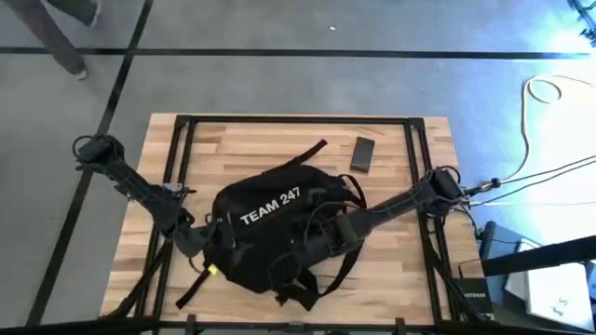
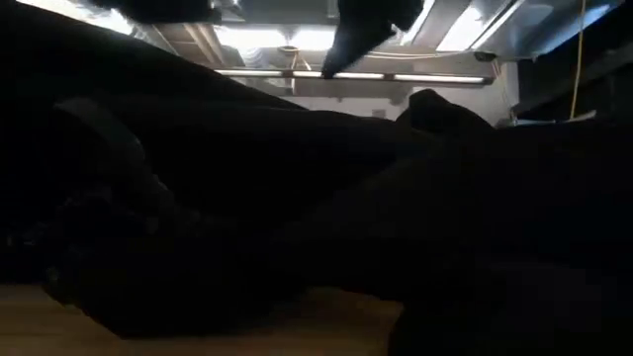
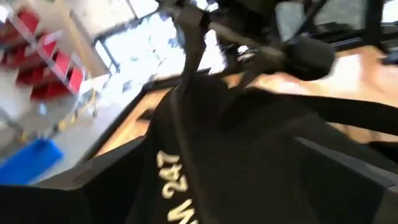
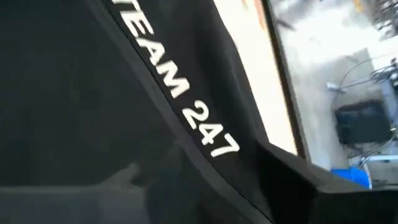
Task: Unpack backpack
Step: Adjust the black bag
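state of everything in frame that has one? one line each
backpack: lying on the table, lettered side up, straps loose; open or zipped cannot be told
dark flat object: flat on the table beyond the backpack, apart from it
left tool: at the backpack's left edge
right tool: on the backpack's near right part

Workshop or lab: red storage shelving (image 3: pixel 46 59), taped concrete floor (image 1: pixel 279 84), ceiling strip lights (image 2: pixel 297 40).

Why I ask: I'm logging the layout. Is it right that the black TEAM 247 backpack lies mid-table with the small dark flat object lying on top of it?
Not quite. The small dark flat object lies on the bare table, apart from the backpack, beyond its far edge, as the high view shows. The backpack does lie mid-table.
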Motion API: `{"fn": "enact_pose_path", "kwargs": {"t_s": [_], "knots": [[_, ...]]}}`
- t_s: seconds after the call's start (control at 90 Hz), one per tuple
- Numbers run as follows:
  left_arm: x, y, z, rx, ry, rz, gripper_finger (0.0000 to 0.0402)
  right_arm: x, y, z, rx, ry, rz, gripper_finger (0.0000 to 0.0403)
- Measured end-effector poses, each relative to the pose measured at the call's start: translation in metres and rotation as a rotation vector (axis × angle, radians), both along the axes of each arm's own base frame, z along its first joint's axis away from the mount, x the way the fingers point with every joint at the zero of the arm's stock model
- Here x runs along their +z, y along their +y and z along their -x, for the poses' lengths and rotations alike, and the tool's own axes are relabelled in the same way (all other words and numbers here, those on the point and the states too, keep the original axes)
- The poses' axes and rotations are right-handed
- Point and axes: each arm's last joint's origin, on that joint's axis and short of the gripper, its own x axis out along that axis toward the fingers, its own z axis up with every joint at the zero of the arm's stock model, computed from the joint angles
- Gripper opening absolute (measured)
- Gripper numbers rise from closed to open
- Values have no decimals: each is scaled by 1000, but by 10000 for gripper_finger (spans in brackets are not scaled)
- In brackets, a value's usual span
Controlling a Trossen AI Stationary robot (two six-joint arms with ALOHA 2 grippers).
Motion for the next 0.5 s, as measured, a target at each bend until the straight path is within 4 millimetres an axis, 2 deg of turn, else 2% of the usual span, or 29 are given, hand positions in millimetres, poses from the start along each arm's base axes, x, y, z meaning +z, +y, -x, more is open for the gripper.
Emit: {"fn": "enact_pose_path", "kwargs": {"t_s": [0.111, 0.222, 0.289, 0.389, 0.5], "knots": [[-2, 22, -4, 56, 38, 87, 374, -8, -21, -4, -33, 52, -12, 275], [-5, 41, -6, 81, 102, 143, 374, -11, -41, -9, -54, 78, 5, 312], [-5, 52, -7, 97, 124, 169, 374, -12, -52, -11, -57, 102, -8, 317], [-2, 74, -7, 121, 154, 219, 374, -14, -71, -19, 5, 144, -154, 311], [1, 107, -2, 161, 212, 300, 372, -14, -103, -28, 51, 143, -276, 291]]}}
